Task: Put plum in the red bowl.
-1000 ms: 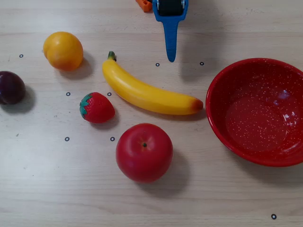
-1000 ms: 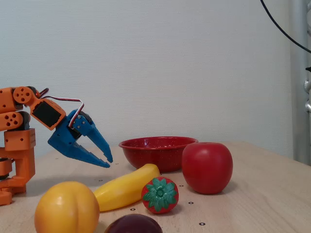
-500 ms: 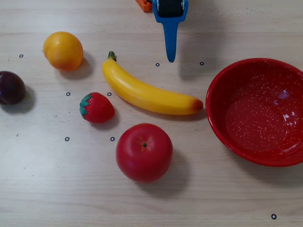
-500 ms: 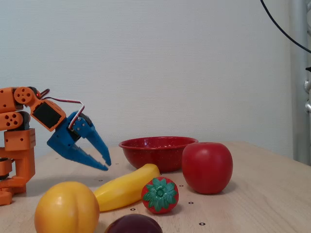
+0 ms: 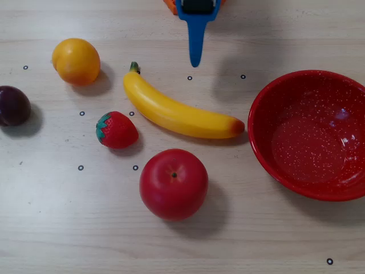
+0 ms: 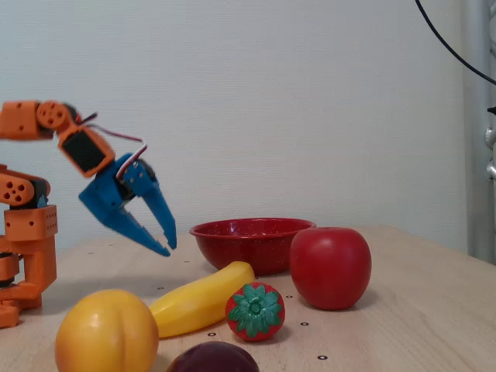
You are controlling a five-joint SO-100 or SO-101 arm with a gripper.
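Note:
The dark purple plum [image 5: 12, 105] rests on the wooden table at the far left of the overhead view; only its top [image 6: 213, 357] shows at the bottom edge of the fixed view. The speckled red bowl [image 5: 311, 134] stands at the right, and appears behind the fruit in the fixed view [image 6: 249, 242]. My blue gripper [image 6: 166, 248] hangs open and empty above the table, tips pointing down, well clear of the plum. From overhead, the gripper [image 5: 195, 61] shows at the top centre, beyond the banana's middle.
A yellow banana [image 5: 178, 111] lies diagonally mid-table. An orange [image 5: 76, 61] sits at the upper left, a strawberry [image 5: 116, 130] beside the banana, a big red apple [image 5: 173, 183] in front. The orange arm base [image 6: 25, 248] stands at the left of the fixed view.
The arm has lifted, raising the gripper higher above the table and pulling it back toward the base. The jaws are open about as wide as before. No fruit has moved.

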